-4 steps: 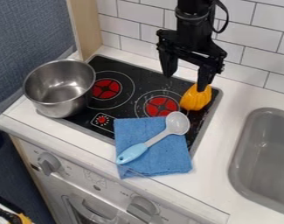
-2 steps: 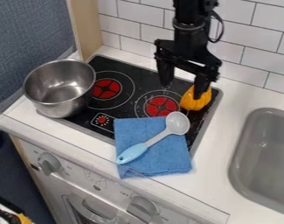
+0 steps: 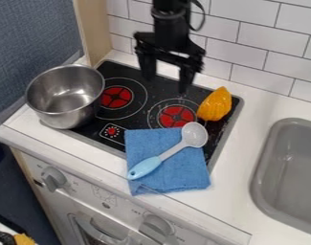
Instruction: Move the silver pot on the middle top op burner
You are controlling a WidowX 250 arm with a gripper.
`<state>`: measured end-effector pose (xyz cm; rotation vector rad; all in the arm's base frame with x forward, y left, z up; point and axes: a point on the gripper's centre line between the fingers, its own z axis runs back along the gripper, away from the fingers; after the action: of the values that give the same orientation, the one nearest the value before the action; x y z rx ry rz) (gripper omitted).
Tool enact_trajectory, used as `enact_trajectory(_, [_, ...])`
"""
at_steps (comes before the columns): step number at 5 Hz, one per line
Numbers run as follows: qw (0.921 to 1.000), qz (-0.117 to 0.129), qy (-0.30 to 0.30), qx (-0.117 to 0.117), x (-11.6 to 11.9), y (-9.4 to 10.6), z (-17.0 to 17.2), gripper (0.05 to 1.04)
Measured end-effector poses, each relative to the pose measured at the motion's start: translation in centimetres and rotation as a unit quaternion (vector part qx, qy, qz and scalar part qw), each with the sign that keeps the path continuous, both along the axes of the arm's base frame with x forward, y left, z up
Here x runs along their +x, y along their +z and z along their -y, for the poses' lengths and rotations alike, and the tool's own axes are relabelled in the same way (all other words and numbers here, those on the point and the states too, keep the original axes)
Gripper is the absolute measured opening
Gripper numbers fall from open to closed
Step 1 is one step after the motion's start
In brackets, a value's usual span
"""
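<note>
My gripper hangs over the back of the stovetop, its two fingers spread wide with nothing between them. To its left and nearer the front, the silver pot stands upright and empty at the stove's left edge, partly over the counter. Right of the pot lies a red burner, uncovered. A second red burner shows near the middle right of the black stovetop.
A yellow-orange squash-like toy lies at the stove's right edge. A blue cloth with a spoon on it covers the stove's front right. The sink is at the right, the tiled wall behind.
My gripper has moved left, away from the squash-like toy to the back middle of the stove, staying open. The pot, cloth and spoon have kept their places.
</note>
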<state>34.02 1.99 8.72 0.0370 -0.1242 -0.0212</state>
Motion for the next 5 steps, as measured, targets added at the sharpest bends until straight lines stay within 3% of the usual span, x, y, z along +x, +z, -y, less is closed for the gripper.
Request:
enact_trajectory(2, [0.9975, -0.031, 0.054, 0.032, -1.6, -0.1, -5.5, 1.001])
enact_trajectory(5, [0.9925, -0.073, 0.092, 0.031, -3.4, -2.5, -7.5, 1.001])
